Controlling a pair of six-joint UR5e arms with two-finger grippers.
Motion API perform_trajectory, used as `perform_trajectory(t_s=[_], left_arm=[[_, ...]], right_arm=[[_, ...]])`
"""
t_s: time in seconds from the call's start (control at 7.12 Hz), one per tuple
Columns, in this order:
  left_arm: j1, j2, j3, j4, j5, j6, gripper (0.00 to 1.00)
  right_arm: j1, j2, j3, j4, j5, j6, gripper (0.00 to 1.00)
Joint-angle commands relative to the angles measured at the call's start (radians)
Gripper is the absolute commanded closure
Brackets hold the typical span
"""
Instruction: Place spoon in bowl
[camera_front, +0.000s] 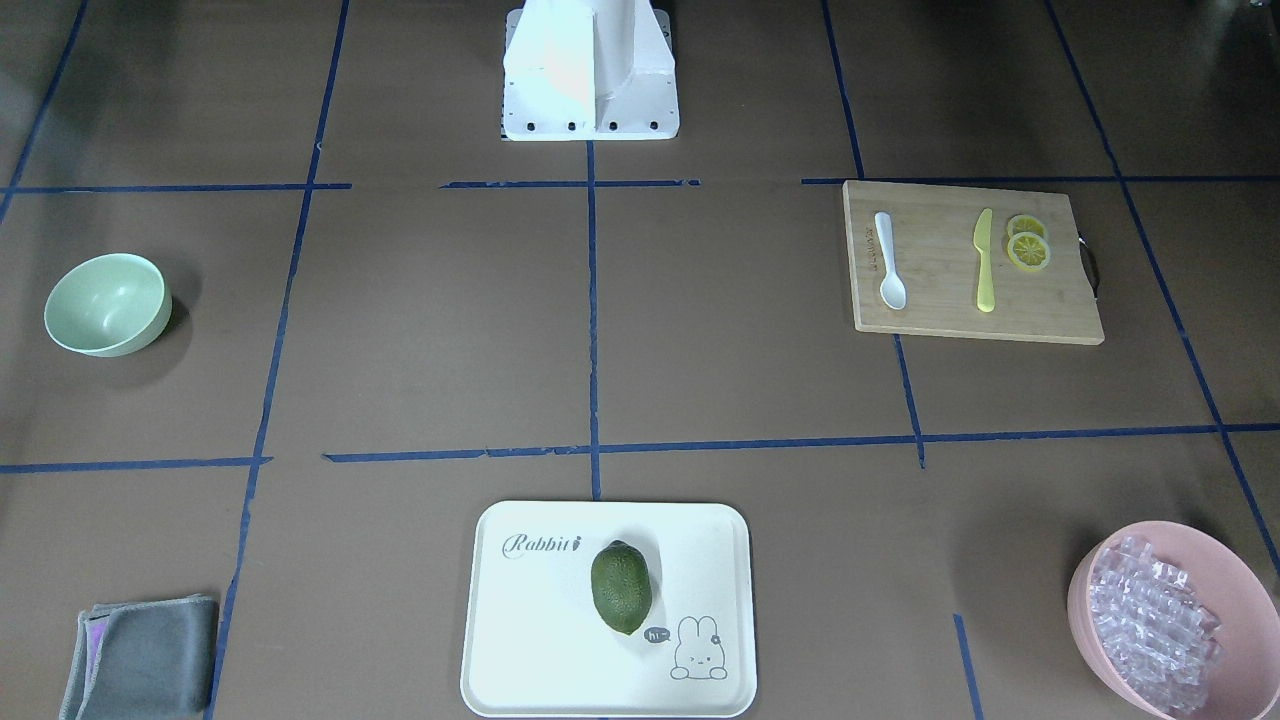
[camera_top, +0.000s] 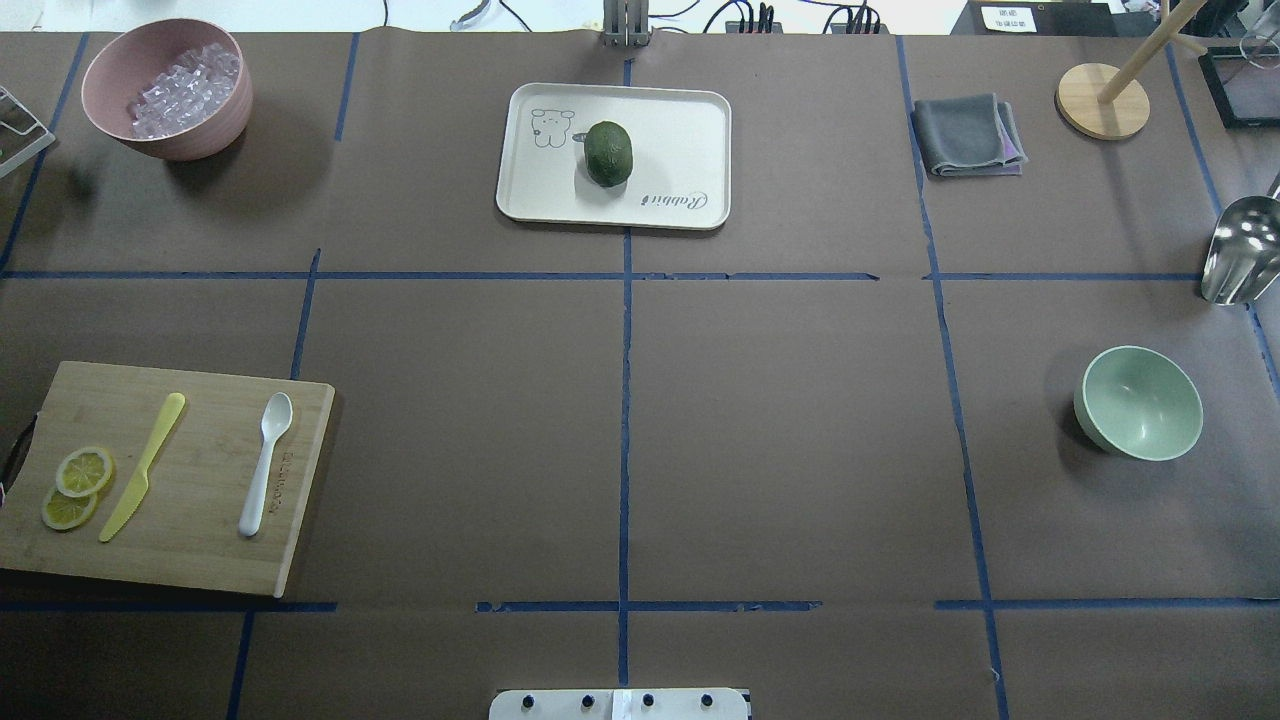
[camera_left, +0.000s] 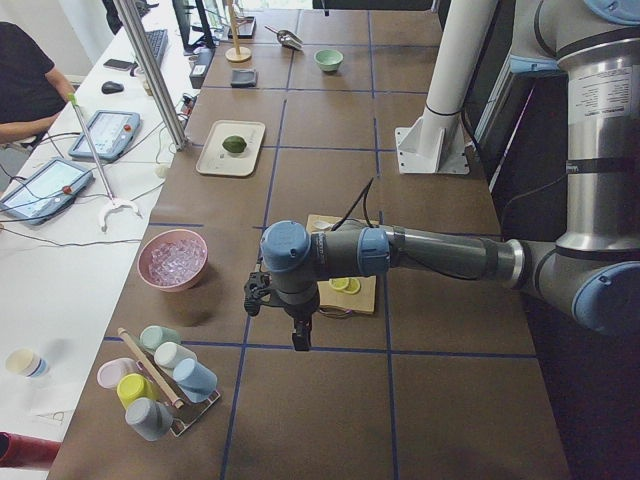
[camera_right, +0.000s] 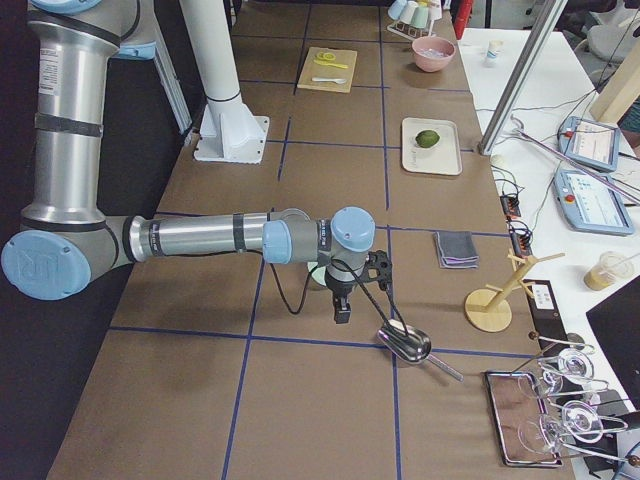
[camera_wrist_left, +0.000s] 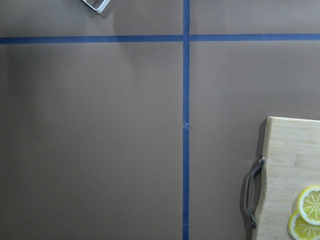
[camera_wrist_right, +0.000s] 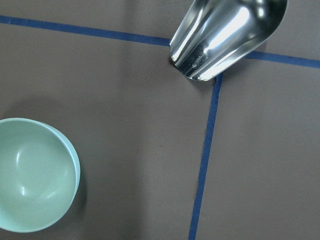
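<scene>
**Spoon** (camera_top: 266, 462): white plastic, lying flat on the cutting board (camera_top: 200, 520) near the board's inner edge. The scoop points away from the robot and the handle toward it. Nothing grips it.

**Knife** (camera_top: 143, 466): yellow plastic, on the same board, beside the spoon and apart from it.

**Lemon slices** (camera_top: 75, 485): two, overlapping, at the board's outer end by the metal handle.

**Bowl** (camera_top: 1140, 402): pale mint green, upright, nothing inside. It stands on the table (camera_top: 780, 420) at the robot's right, well apart from the board.

**Left pincer** (camera_left: 300, 338): points down above the table just beyond the board's handle end. Whether it is clenched or released cannot be told.

**Right pincer** (camera_right: 341, 312): points down above the table, between the bowl and the metal scoop (camera_top: 1240, 250). Its state likewise cannot be told.

**Far row:** pink bowl (camera_top: 167, 88) of clear cubes; cream tray (camera_top: 680, 130) bearing a green fruit (camera_top: 608, 153); folded grey cloth (camera_top: 968, 135); wooden stand (camera_top: 1103, 100).
</scene>
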Motion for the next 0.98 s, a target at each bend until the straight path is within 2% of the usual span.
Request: perform_trajectory(t_s=[0.0, 0.84], left_arm=[[0.003, 0.002, -0.006, -0.012, -0.002, 0.002, 0.00], [0.006, 0.004, -0.015, -0.009, 0.004, -0.001, 0.00]], right_arm=[[0.000, -0.005, 0.001, -0.001, 0.002, 0.002, 0.00], [-0.002, -0.002, 0.016, 0.001, 0.008, 0.002, 0.00]])
